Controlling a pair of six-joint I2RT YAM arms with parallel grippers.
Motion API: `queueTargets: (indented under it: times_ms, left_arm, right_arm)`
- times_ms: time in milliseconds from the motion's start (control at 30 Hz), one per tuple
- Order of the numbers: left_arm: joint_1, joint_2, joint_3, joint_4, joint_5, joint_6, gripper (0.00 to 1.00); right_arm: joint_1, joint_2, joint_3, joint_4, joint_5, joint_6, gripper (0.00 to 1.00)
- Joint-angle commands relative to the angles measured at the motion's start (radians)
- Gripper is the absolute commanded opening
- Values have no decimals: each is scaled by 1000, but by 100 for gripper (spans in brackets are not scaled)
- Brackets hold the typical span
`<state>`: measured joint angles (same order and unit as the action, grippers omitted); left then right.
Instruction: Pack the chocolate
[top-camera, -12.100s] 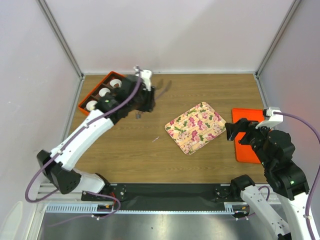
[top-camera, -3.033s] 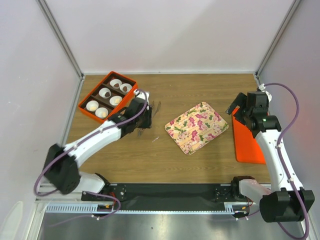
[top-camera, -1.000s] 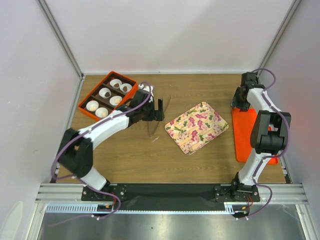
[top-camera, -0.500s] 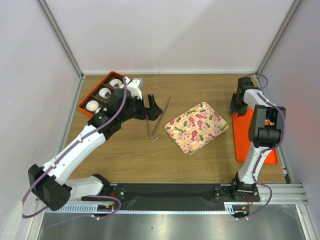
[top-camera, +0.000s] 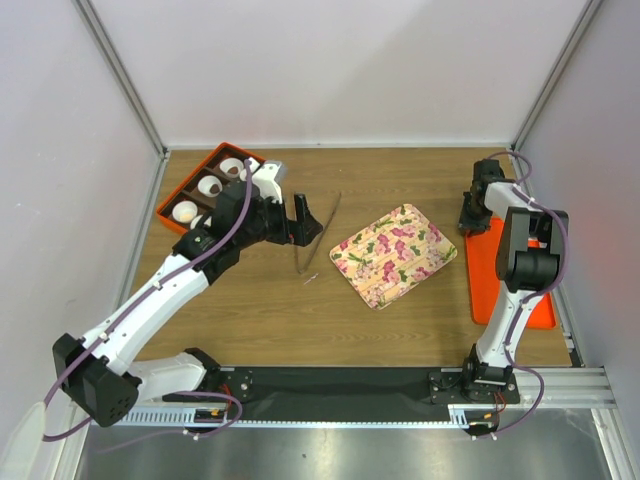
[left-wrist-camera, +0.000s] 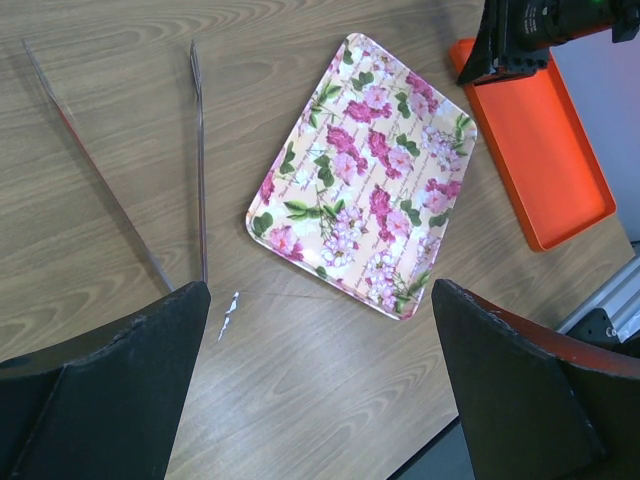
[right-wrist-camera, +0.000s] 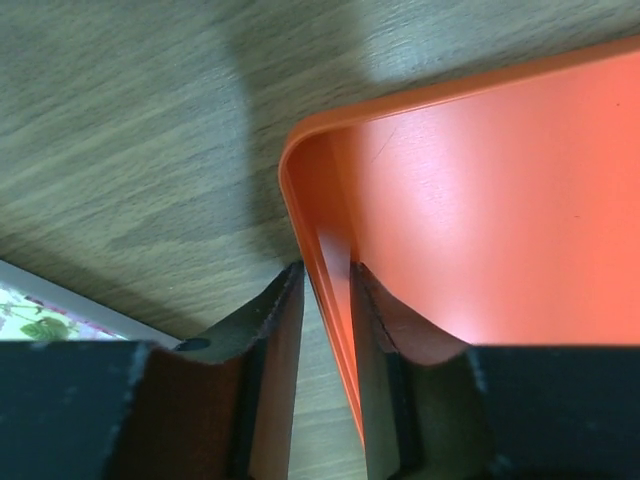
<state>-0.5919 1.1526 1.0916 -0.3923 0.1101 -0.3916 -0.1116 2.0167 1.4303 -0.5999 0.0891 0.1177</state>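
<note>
The orange box (top-camera: 172, 204) at the back left holds white paper cups (top-camera: 209, 186); my left arm covers part of it. The chocolate is too small to make out inside the cups. My left gripper (top-camera: 303, 222) hangs open and empty over the wood beside the metal tongs (top-camera: 318, 232); in the left wrist view the left gripper (left-wrist-camera: 320, 390) has only bare table between its wide fingers. My right gripper (top-camera: 468, 218) is at the far left corner of the orange lid (top-camera: 500, 275). Up close, the right gripper (right-wrist-camera: 326, 275) has one finger on each side of the orange lid's (right-wrist-camera: 480, 200) rim, closing on it.
A pink-flowered tray (top-camera: 393, 255) lies mid-table between the arms, also in the left wrist view (left-wrist-camera: 365, 180). The tongs (left-wrist-camera: 198, 160) lie open just left of it, with a white scrap (left-wrist-camera: 229, 313) near their joined end. The walls stand close on three sides.
The right gripper's jaws have narrowed onto the lid's rim at its far left corner. The left gripper has drawn back a little, still open.
</note>
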Motion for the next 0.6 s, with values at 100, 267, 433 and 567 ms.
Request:
queueTargets:
  times_ms: [100,267,433,567]
  left_arm:
    - [-2,-37,1,13,13,14,100]
    - [-2,-45,22,0,14,10,100]
    - [15,-63,48,-20,14,-3,100]
    - [32,-65,82,-31,54,-16,100]
  right_arm:
    - [-3,25,5,28,9,-13,11]
    - [4,-7,76,-64,47,8,0]
    - [33,-131,162,-202,138,57,0]
    - [46,-194,266,-349,179,74,0]
